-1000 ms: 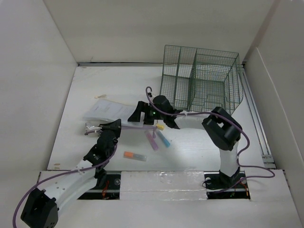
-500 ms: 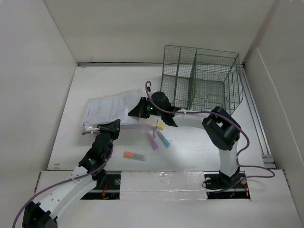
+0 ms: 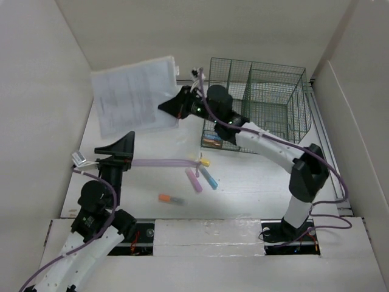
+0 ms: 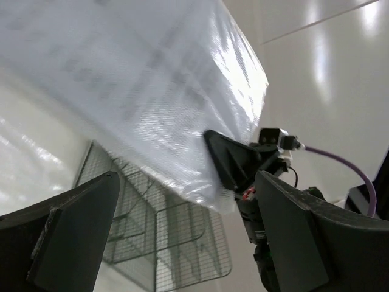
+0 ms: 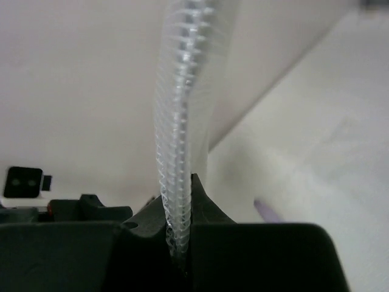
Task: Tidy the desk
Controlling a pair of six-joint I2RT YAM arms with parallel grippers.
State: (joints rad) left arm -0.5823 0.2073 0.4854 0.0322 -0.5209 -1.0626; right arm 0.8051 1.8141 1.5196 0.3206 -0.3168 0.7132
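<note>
Overhead, a white counter (image 3: 255,176) walled by white panels is being shown, spreading beneath both arms. A sleeved sheaf of printed papers (image 3: 134,94) is being held in the air over the far left corner, and a green wire basket (image 3: 261,97) is being shown at the far right corner. Coloured markers (image 3: 194,180) are lying loose near the middle. Judging by this, the sheaf is probably being carried to the basket. For that to be done well, the sheaf is best turned edge-on, lined up with one compartment, passed clear of the wire rim and lowered fully before being let go, since a floppy sleeve is likely to be snagged. The right pincer (image 3: 177,107) is being pressed tight on the sheaf's right edge, with only that thin edge between its jaws. The left pincer (image 3: 115,152) is being held spread wide above the left edge, gripping and touching nothing.
</note>
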